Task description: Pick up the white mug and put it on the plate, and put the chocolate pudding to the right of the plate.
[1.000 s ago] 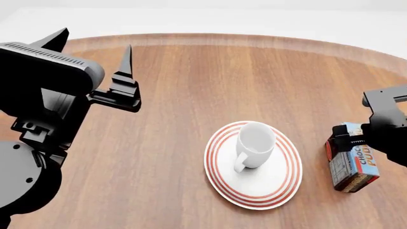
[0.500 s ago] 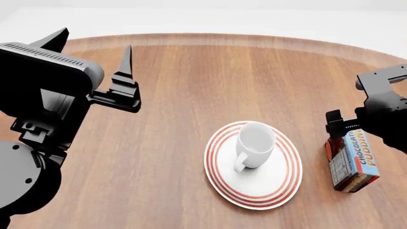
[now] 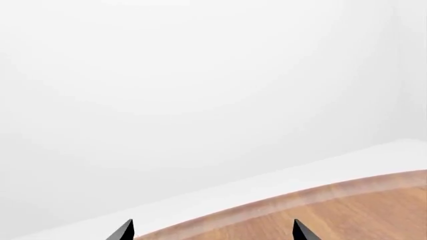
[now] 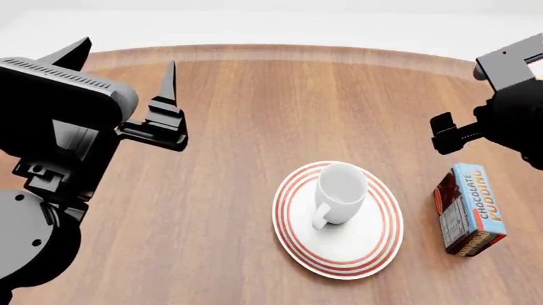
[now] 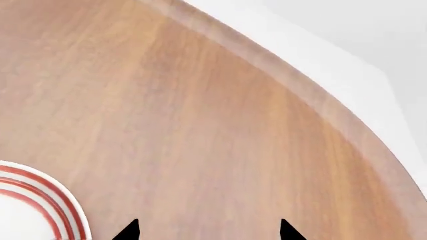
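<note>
My empty right gripper (image 4: 449, 133), fingers apart, hangs beyond the small light-blue chocolate pudding carton (image 4: 471, 210); its long axis runs toward me, just right of the red-ringed round white plate (image 4: 373, 241).

A round wooden table (image 4: 254, 127) fills the frame, bearing the plate (image 4: 373, 244) at lower centre and the chocolate pudding (image 4: 471, 210) at lower right.

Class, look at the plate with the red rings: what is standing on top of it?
The white mug stands upright on the plate, handle toward the camera. Nothing else rests there. The plate's surface directly beneath the mug is covered.
</note>
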Motion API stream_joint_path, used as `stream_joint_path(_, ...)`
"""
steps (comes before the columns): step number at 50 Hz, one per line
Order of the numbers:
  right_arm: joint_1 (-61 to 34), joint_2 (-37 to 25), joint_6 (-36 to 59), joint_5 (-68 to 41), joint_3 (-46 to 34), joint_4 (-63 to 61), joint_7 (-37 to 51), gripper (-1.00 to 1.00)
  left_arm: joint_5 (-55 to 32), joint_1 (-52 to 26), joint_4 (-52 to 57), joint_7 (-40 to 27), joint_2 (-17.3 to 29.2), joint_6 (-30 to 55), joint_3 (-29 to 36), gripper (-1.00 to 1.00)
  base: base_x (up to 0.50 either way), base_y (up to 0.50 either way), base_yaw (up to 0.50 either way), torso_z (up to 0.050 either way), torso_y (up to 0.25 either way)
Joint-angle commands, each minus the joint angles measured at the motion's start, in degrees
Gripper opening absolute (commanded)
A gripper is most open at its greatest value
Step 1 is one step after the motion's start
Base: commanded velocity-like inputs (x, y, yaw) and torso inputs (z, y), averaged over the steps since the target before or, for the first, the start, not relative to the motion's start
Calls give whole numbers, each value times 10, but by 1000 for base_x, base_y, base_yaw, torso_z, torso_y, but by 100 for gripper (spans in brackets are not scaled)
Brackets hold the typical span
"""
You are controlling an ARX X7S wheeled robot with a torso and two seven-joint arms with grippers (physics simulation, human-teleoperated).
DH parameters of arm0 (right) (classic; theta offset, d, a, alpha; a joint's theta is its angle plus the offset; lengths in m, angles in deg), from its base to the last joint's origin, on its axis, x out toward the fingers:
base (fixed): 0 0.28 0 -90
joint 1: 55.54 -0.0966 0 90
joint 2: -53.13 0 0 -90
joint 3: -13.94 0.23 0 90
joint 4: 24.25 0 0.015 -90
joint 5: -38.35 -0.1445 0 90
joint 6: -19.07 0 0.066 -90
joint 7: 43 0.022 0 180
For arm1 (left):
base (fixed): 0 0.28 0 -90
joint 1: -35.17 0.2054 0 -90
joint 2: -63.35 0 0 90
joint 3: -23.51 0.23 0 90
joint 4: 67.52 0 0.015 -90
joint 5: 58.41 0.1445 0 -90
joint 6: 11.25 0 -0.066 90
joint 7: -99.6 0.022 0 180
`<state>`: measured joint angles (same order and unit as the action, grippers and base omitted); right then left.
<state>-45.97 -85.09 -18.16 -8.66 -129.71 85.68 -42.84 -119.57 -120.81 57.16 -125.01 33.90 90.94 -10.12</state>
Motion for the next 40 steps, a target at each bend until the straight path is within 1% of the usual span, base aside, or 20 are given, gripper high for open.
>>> stream_joint_path(1,-24,-18,20,-3,15,-123,-11,100,8,2,4,12,-10,4,-14,100,0,0,0,0,0)
stream_joint_path(7,-29,-52,28,-37,43,-214,10,100,7,2,5,11,-8,4,-15,100,0,0,0,0,0)
stream_joint_path(12,-8,-93,18,-72,74,-284,37,100,8,2,8,10,-7,5,-15,100,0,0,0,0,0)
stream_joint_path(17,0,-116,10,-78,82,-315,44,100,9,-1,8,10,-11,10,-14,100,0,0,0,0,0)
stream_joint_path(28,15,-163,-16,-145,143,-405,105,100,8,3,12,7,0,6,-19,100,0,0,0,0,0)
stream_joint_path(34,62,-212,-84,-216,199,-485,171,100,7,7,21,-1,9,1,-23,100,0,0,0,0,0)
stream_joint_path(35,80,-225,-112,-232,213,-502,192,100,8,9,26,-6,13,-3,-25,100,0,0,0,0,0)
stream_joint_path(37,100,-239,-140,-242,224,-518,207,100,6,12,32,-10,18,-7,-27,100,0,0,0,0,0)
stream_joint_path(38,129,-257,-185,-251,238,-542,235,100,8,16,37,-16,23,-12,-29,100,0,0,0,0,0)
stream_joint_path(40,161,-275,-225,-256,243,-563,249,100,9,21,41,-20,27,-17,-31,100,0,0,0,0,0)
